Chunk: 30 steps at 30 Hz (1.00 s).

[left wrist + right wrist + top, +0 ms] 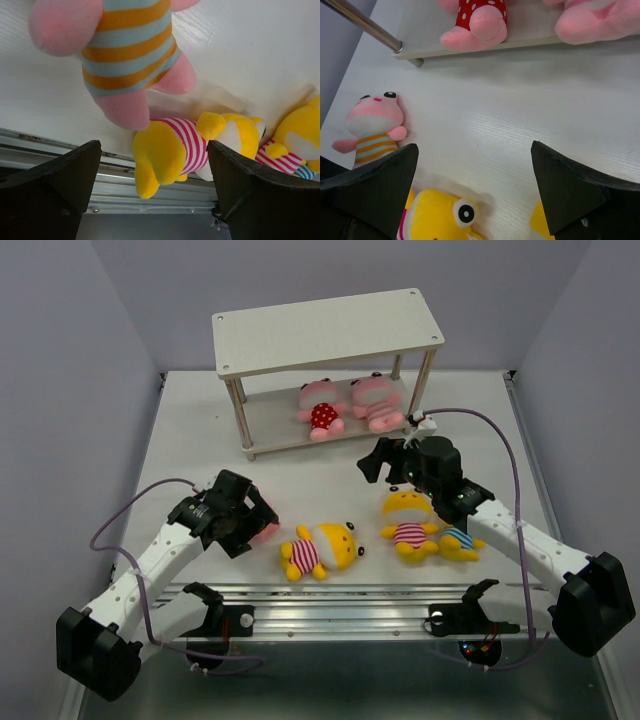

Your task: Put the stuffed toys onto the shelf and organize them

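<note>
The pink striped toy [131, 55] lies on the table [260, 60], well apart from the shelf [330, 330] and just ahead of the left pincer [153, 144]. Its long axis runs roughly along the approach line, so the jaws would span its width. Both pincers stand wide and empty; the right pincer [474, 145] is farther off. From above, the left pincer covers most of the toy. The left wrist view cuts off its head.
</note>
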Available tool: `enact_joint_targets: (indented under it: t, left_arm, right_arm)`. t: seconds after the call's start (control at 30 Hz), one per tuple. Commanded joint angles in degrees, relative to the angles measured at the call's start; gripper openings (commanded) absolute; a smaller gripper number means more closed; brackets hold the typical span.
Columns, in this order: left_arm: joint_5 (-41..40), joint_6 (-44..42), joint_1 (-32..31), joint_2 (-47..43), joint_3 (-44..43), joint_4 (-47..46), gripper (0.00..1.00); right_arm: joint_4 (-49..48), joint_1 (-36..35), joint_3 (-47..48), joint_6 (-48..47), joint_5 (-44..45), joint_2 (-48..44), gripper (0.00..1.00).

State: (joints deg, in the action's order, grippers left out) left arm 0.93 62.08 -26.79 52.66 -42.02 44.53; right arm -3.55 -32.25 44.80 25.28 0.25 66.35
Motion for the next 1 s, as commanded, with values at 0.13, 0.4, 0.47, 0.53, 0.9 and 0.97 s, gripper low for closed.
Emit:
enact_joint_targets:
  t: [0.13,0.4,0.47,0.53,0.9,0.97]
  left_arm:
    - [-8.04,3.74,-1.25,3.40,-1.84,2.48,0.99]
    - [-10.07,3.31,-1.25,5.96,-1.57,1.96,0.91]
    - [-9.81,3.04,-1.25,6.66,-1.31,1.61,0.85]
    - [-9.72,2.52,-1.34,7.01,-1.14,1.61,0.79]
    - [-10.68,2.25,-1.25,6.92,0.62,0.91,0.54]
    - [-10.77,2.25,-1.25,7.10,0.89,0.91,0.54]
  right_arm:
    - [-1.90,0.35,-0.85,-1.37,3.44,-1.31,1.00]
    - [-1.55,0.35,-0.59,-1.37,5.02,-0.17,1.00]
    - [-1.46,0.35,-0.59,-1.37,5.55,0.10,1.00]
    - [-1.46,0.35,-0.59,-1.46,6.34,0.54,1.00]
    - [-1.46,0.35,0.12,-1.46,5.20,2.82,1.00]
    - [-1.46,0.35,-0.06,-1.46,5.46,2.47,1.00]
